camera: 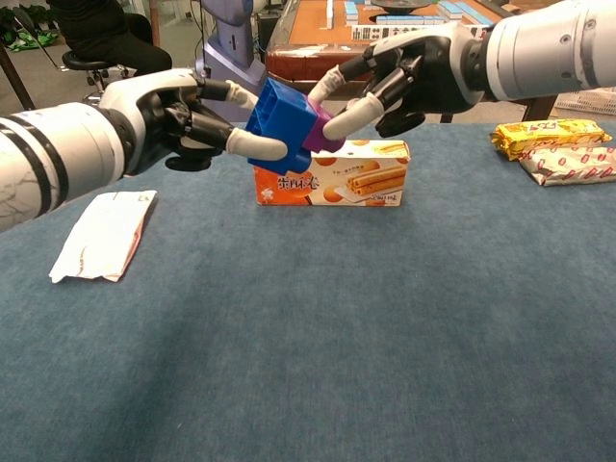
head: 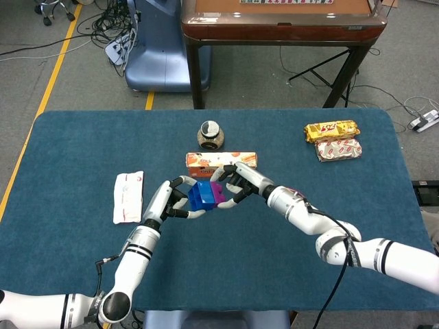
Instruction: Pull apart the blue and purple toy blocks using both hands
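Note:
The blue block (camera: 281, 122) and purple block (camera: 320, 132) are joined and held in the air above the table, in front of the biscuit box. My left hand (camera: 183, 115) grips the blue block (head: 201, 195) from the left, thumb below and fingers above. My right hand (camera: 409, 72) pinches the purple block (head: 218, 192) from the right between thumb and fingers. In the head view the left hand (head: 171, 200) and right hand (head: 241, 181) meet over the table's middle.
An orange biscuit box (camera: 332, 173) stands just behind the blocks, with a small round jar (head: 210, 134) beyond it. A white packet (camera: 104, 234) lies at the left. Two snack packs (head: 333, 139) lie at the far right of the blue table (head: 288, 274).

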Tool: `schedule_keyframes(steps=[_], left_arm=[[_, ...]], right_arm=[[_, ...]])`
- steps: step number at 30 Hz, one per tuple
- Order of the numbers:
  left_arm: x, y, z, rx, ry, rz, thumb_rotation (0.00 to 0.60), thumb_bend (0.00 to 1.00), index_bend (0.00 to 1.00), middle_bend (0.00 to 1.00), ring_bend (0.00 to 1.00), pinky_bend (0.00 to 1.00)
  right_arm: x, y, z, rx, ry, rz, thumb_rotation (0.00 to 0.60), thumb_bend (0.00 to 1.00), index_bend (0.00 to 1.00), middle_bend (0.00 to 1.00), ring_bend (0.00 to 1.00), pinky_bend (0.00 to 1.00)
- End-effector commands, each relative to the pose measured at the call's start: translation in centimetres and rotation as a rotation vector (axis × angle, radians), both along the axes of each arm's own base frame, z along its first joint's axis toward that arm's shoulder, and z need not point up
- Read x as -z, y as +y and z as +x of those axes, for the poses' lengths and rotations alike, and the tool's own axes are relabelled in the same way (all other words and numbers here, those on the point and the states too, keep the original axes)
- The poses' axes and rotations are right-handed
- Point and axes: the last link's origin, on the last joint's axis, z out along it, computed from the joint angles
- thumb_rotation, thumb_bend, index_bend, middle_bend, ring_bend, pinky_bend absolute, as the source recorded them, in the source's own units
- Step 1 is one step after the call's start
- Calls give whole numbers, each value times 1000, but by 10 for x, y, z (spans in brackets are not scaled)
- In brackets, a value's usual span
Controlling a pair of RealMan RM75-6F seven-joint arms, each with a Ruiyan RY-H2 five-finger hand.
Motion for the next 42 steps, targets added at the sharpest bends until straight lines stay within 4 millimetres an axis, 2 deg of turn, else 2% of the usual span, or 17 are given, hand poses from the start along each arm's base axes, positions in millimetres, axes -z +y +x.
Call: schedule_keyframes(steps=[1, 28, 35, 42], left_arm=[[0, 0, 0, -1, 0, 2, 600, 60, 674, 1000, 979, 1000], [-4, 5, -5, -28, -20, 3, 600, 60, 674, 1000, 978, 1000], [-3, 5, -18, -52, 6, -10, 600, 60, 674, 1000, 978, 1000], [7, 0, -39, -58, 94, -68, 600, 60, 669, 1000, 978, 1000]], right_arm=[[0, 0, 0, 1, -1, -2, 600, 7, 583, 1000, 1000, 1000], [-9, -1, -22, 43, -1, -16, 600, 52, 617, 1000, 1000, 1000], [-12, 2, -39, 37, 53, -32, 600, 52, 622, 1000, 1000, 1000], [-8, 6, -61, -52, 205, -73, 600, 52, 622, 1000, 1000, 1000]])
